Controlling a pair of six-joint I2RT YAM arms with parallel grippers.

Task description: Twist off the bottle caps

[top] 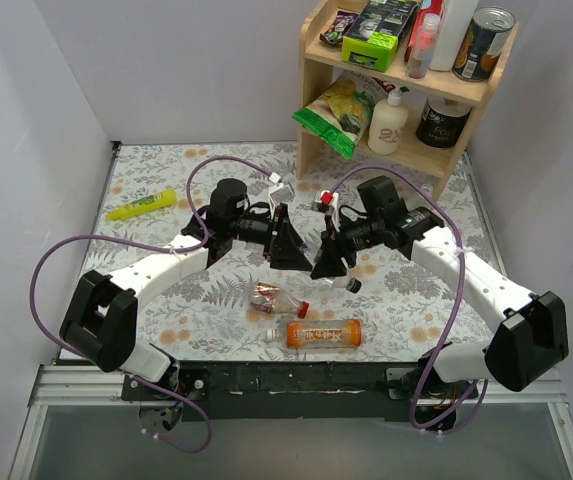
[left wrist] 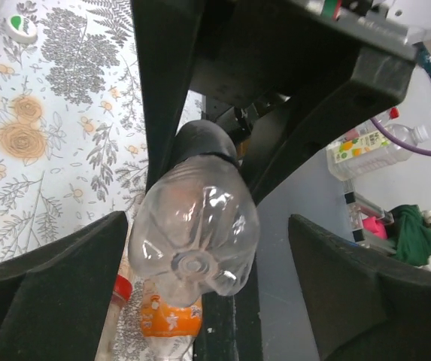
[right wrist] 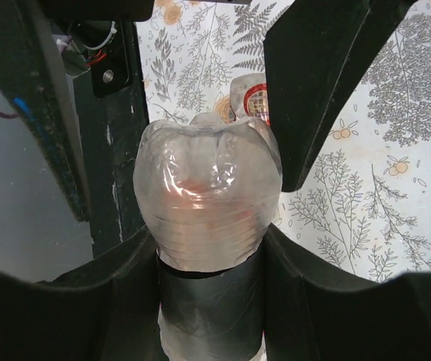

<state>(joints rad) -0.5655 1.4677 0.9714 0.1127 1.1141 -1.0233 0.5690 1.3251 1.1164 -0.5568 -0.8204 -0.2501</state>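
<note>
My right gripper is shut on a clear bottle with a dark label, held above the table. Its black cap sticks out on the near right side. The bottle's base points at my left gripper, which is open, one finger on each side of the base. The reddish-labelled bottle with a red cap lies on the table below. The orange bottle lies in front of it. A green-labelled bottle lies off the table, beyond its front edge.
A wooden shelf with tins, packets and a white pump bottle stands at the back right. A yellow-green tube lies at the left. A whitish round cap lies on the floral tablecloth. White walls enclose the table.
</note>
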